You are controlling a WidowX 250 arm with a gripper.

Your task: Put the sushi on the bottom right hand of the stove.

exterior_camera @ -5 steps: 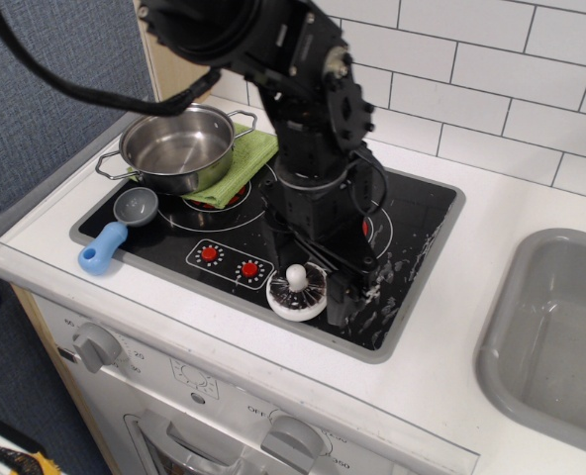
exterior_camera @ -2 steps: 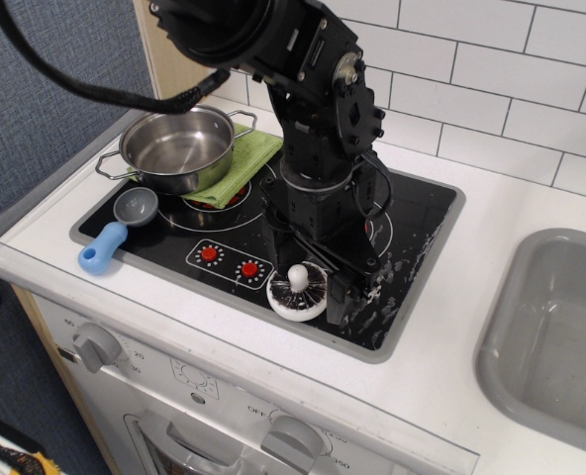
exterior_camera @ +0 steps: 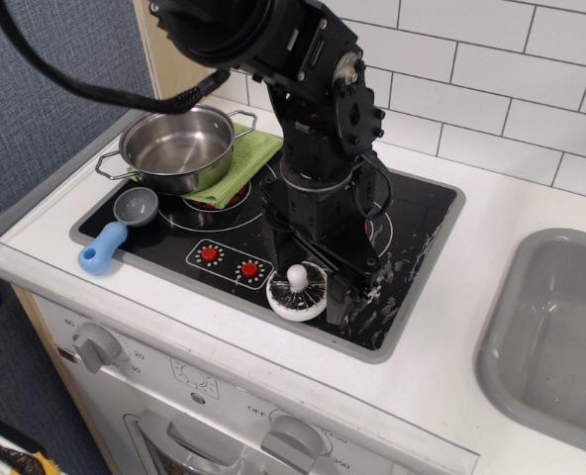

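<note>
The sushi lies flat on the stove, at its front edge just right of the two red dials, so it already sits in the front-right part of the cooktop, though left of the true corner. The gripper is low over the glass just to the sushi's right, touching or nearly touching it. The fingers are wide open, though I cannot tell whether they grip the piece at all. As I judge it, the carrying is mostly done; what is left is perhaps a small nudge rightward toward the scuffed corner, then lifting clear. The pot, cloth and scoop sit well apart at the left.
</note>
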